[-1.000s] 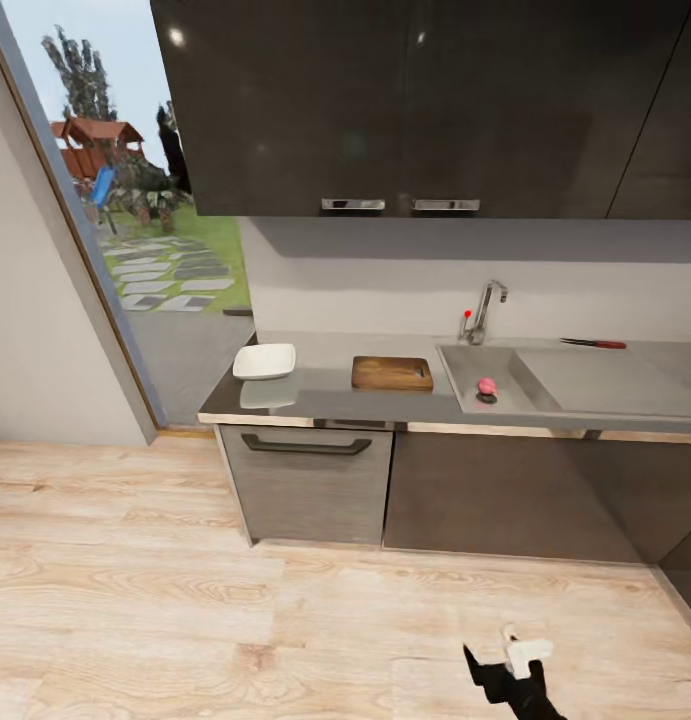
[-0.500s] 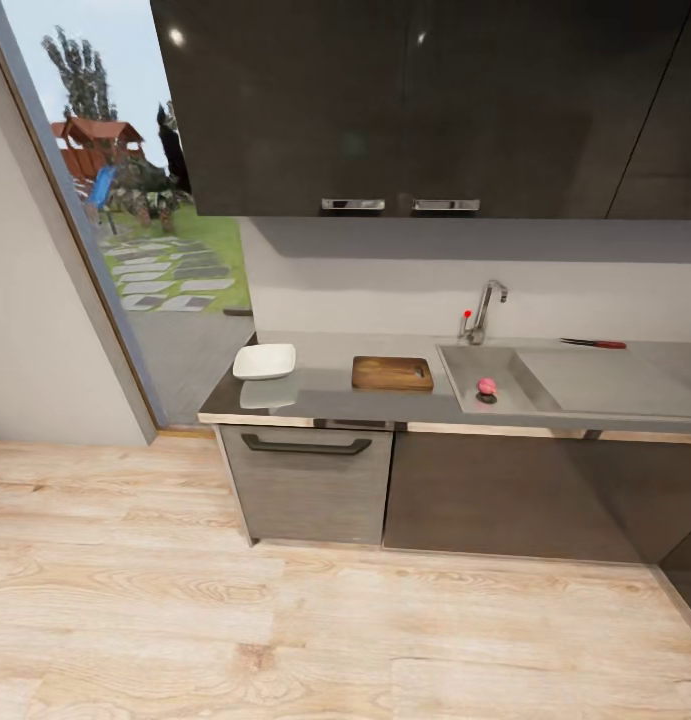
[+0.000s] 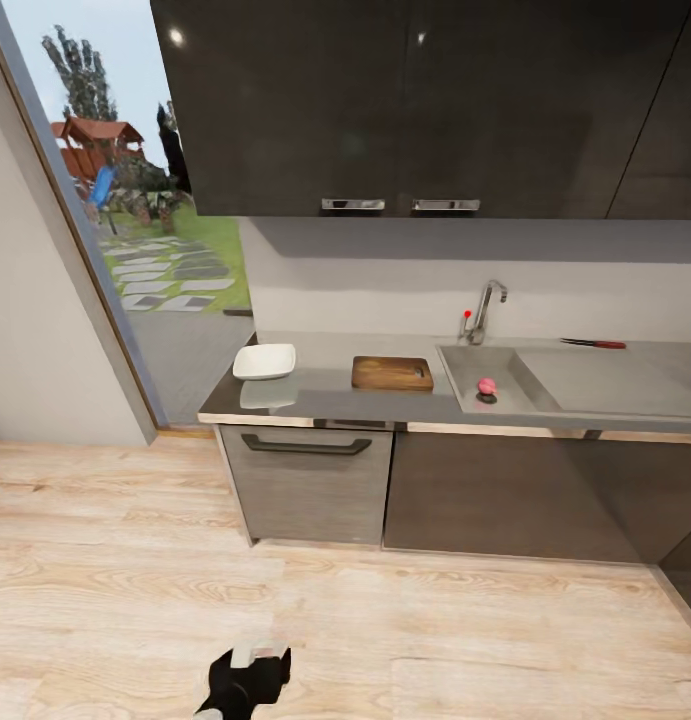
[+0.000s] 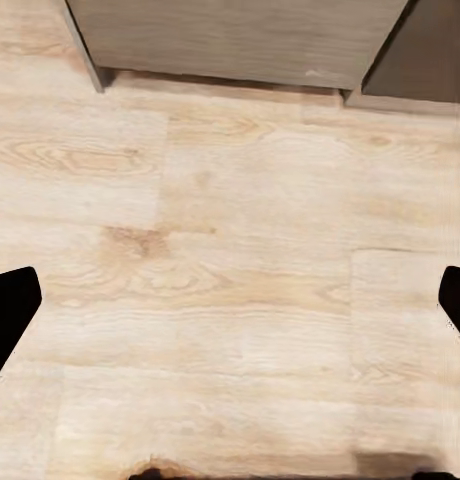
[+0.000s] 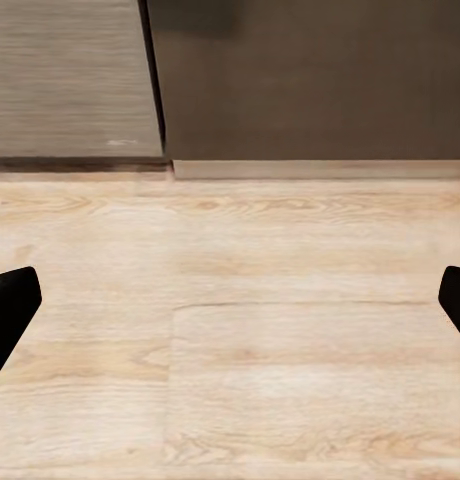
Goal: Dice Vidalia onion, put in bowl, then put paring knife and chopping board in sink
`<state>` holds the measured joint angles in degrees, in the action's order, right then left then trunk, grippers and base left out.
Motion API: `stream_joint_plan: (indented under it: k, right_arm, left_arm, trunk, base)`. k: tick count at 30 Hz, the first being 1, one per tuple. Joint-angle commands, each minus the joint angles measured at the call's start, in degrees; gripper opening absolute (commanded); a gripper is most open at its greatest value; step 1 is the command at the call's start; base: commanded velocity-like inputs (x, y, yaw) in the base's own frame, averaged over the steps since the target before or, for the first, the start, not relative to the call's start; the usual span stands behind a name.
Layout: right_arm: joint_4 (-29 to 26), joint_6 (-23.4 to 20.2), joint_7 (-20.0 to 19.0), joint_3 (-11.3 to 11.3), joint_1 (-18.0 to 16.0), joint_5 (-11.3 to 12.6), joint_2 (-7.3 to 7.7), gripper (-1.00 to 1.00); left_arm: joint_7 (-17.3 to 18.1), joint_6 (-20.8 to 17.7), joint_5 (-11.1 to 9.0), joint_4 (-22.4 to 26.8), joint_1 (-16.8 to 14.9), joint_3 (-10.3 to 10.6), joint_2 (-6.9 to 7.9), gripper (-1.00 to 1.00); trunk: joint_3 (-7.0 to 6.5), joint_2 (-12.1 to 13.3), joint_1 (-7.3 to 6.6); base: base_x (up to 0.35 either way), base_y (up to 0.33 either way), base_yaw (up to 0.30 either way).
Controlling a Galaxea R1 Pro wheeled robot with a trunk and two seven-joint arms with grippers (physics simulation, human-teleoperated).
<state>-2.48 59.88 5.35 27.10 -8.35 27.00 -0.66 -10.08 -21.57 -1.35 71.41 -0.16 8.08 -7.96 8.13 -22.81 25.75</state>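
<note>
Vidalia onion (image 3: 486,386) sits in the sink (image 3: 505,402) basin – untouched
Chopping board (image 3: 391,373) lies on the tabletop (image 3: 325,400) between bowl (image 3: 264,361) and sink; both pincers – left pincer (image 4: 230,300), right pincer (image 5: 230,300) – hang spread wide over the wooden floor (image 3: 135,580)

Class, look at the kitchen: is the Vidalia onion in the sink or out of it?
In. The Vidalia onion rests on the floor of the sink, right of the chopping board.

Glossy grey countertop (image 3: 325,395), steel sink (image 3: 505,385), grainy wooden chopping board (image 3: 391,373), pale wood-plank floor (image 3: 135,560).
</note>
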Motion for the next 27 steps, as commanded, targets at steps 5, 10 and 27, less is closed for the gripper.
stream_joint_plan:
  k: [5,10,27]
  right_arm:
    - [0.02,0.12,0.71,0.47,-0.07,0.11,-0.19,1.00]
    - [0.02,0.12,0.90,0.43,-0.02,0.26,-0.35,1.00]
    - [0.02,0.12,1.06,0.33,0.00,0.79,-0.55,1.00]
  left_arm:
    - [-1.67,-11.52,0.54,8.58,-3.65,4.91,-0.69,1.00]
    - [-1.95,-15.83,0.56,12.61,-9.40,6.44,-0.95,1.00]
    - [-1.85,-24.71,0.46,15.30,-16.06,12.82,-0.27,1.00]
  trunk:
    - [0.11,-0.11,0.04]
    - [0.11,-0.11,0.04]
    - [-0.22,-0.11,0.04]
  base:
    - [0.000,0.000,0.000]
    - [0.000,0.000,0.000]
    - [0.000,0.000,0.000]
